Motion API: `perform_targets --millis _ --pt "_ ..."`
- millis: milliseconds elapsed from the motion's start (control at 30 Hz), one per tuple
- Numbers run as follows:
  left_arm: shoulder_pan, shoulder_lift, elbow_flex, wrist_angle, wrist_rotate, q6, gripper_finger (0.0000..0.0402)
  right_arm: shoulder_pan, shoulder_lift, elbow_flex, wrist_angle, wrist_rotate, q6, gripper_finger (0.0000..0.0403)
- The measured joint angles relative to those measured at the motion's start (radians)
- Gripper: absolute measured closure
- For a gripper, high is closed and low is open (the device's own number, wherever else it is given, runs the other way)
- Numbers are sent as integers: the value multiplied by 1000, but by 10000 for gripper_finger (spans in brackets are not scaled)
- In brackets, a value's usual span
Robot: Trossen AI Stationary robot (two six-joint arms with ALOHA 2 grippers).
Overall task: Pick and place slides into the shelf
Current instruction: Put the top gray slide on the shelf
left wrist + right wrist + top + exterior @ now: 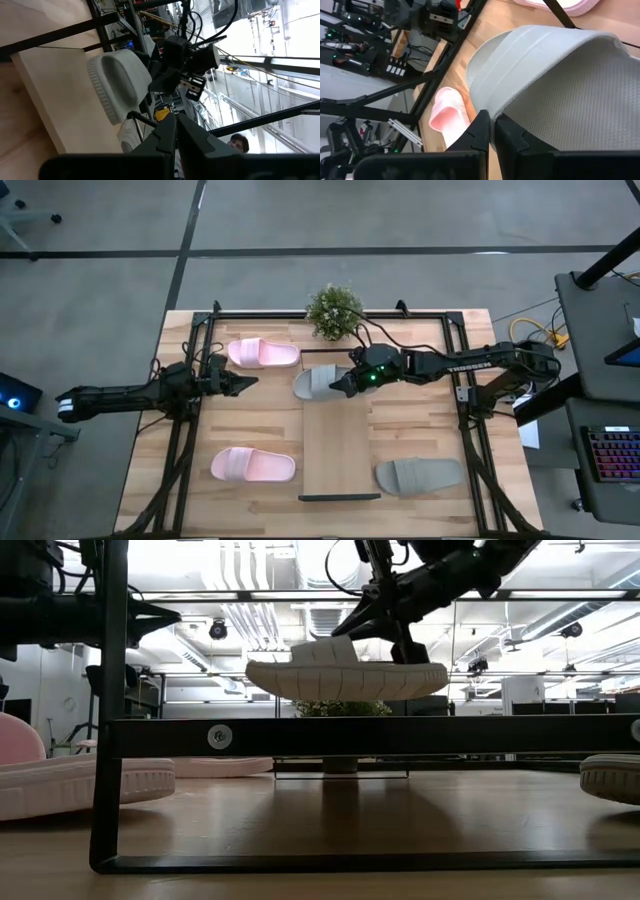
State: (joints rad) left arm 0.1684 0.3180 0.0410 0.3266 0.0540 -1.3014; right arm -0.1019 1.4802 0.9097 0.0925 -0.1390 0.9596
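A grey slide (pixel 315 383) is held in the air by my right gripper (pixel 343 385) over the far end of the shelf (pixel 340 445), a light board with a black wire rim (pixel 350 735). In the low view the grey slide (pixel 345 678) hangs roughly level, sole down. The second grey slide (pixel 418 474) lies sole down on the table right of the shelf. One pink slide (pixel 263 353) lies far left and another pink slide (pixel 253 465) near left. My left gripper (pixel 243 382) hovers shut left of the shelf, touching nothing. My right gripper is shut on the grey slide's wide strap, pinching its edge (pixel 487 107) between the two fingers (pixel 481 131). In the low view the fingers (pixel 405 648) come from above, slanting in from the table's right. The slide is lifted clear, its sole roughly level.
A small potted plant (pixel 333 310) stands at the table's far edge behind the shelf. Black frame bars (pixel 195 370) run along the table's left and right sides. A person (pixel 239 143) shows in the room beyond the table. Bare board (pixel 340 460) lies toward the shelf's near end.
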Motion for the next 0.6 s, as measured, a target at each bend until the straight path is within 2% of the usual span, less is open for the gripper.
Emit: perform_targets --millis 600 --pt "0 -7 0 6 4 0 402 -56 62 -5 79 -27 -14 394"
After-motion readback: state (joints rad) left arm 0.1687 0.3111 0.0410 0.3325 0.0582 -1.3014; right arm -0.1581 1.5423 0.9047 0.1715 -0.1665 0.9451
